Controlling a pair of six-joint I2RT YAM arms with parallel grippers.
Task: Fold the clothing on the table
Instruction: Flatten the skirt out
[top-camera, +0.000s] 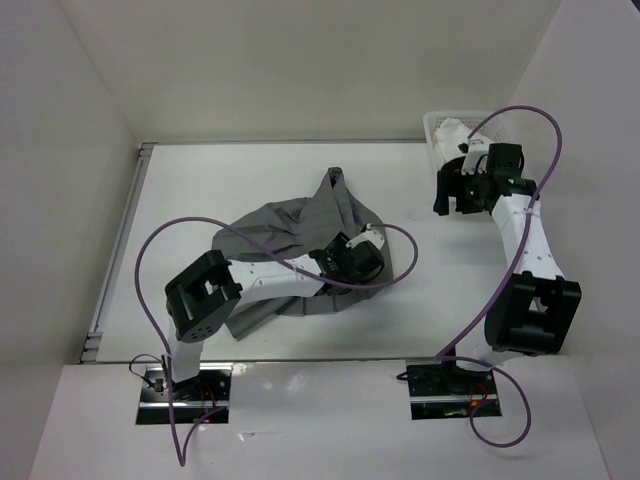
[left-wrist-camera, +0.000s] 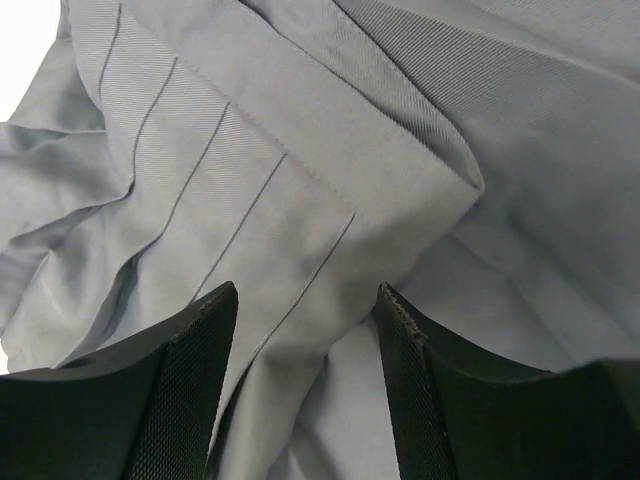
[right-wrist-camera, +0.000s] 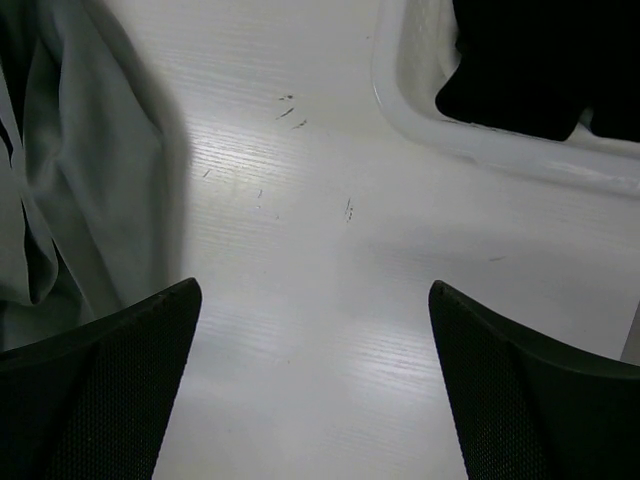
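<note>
Left end effector (left-wrist-camera: 305, 292): jaws part-closed astride a fold of medium-grey pleated soft skirt (top-camera: 290, 220), crumpled mid white worktop (top-camera: 200, 190); can't tell if gripping. Right end effector (right-wrist-camera: 312, 287) wide open over bare worktop. Step: prob. first grab. Next: firm pinch, lift, spread flat.

no readable text, labels or numbers

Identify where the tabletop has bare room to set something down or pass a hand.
Free: the table between the metal rail and the grey pleated skirt; the far strip behind the skirt; the gap between skirt and right end effector. Crowded: mid-table, left end effector over the skirt, and the far-right corner by the white basket.
</note>
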